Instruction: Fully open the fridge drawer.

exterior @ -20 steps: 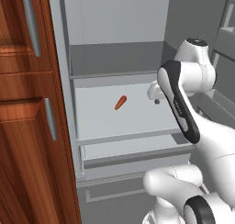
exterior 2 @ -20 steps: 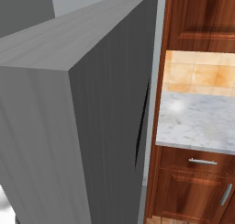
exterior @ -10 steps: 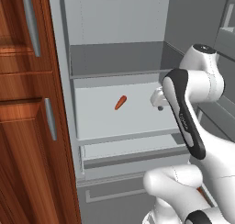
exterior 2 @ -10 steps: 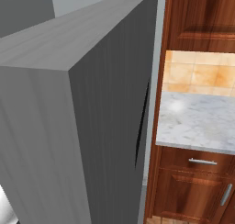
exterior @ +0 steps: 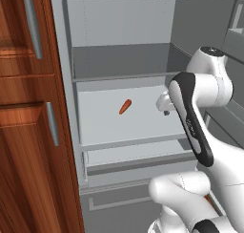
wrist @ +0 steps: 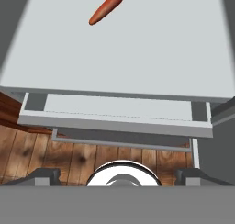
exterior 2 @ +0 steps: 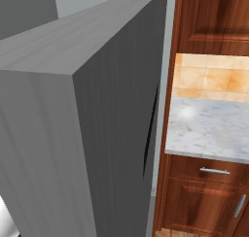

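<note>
Fridge drawer partly pulled out under the shelf, gripper above it.

In the hand view the gripper [wrist: 120, 175] is seen at 6 o'clock with its two tips spread wide apart, nothing between them. Just beyond, the drawer [wrist: 114, 109] is seen sticking out a little from under the white shelf [wrist: 137, 53]. A carrot [wrist: 106, 7] is lying on the shelf at 12 o'clock. In the left base view the drawer [exterior: 138, 158] is found below the shelf [exterior: 114, 122], with the carrot [exterior: 125, 106] above it.
</note>
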### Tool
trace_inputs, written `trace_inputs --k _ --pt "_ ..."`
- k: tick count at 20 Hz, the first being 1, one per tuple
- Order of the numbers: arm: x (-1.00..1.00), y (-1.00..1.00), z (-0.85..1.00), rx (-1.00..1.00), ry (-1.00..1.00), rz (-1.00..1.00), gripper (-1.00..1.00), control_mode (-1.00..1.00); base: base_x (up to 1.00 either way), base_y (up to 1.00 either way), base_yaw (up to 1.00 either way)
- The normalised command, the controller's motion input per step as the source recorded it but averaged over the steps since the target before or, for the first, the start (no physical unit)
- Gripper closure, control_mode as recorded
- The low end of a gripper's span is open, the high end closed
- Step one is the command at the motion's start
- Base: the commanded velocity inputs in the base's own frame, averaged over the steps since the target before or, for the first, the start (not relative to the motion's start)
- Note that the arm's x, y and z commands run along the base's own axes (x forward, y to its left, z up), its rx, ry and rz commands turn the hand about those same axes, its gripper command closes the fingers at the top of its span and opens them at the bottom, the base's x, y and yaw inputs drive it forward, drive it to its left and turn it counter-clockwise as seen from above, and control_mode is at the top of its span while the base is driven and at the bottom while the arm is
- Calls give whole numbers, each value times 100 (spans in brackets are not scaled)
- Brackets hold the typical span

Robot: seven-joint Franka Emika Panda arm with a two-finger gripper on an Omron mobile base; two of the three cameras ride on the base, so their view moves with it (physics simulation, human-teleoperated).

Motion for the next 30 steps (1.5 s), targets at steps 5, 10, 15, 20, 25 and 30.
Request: trace_inputs --k 5,10,15,20,25,30 --pt "0 0 0 0 0 0 -100 -100 0 0 0" --pt "-13 0 0 0 0 0 -100 100 -7 0 0" --pt "0 0 0 0 0 0 -100 100 -37 0 0" --pt "0 0 0 0 0 0 -100 100 -38 0 0" --pt "0 0 0 0 0 0 -100 100 -34 0 0" --pt "0 0 0 0 0 0 -100 100 -35 0 0"
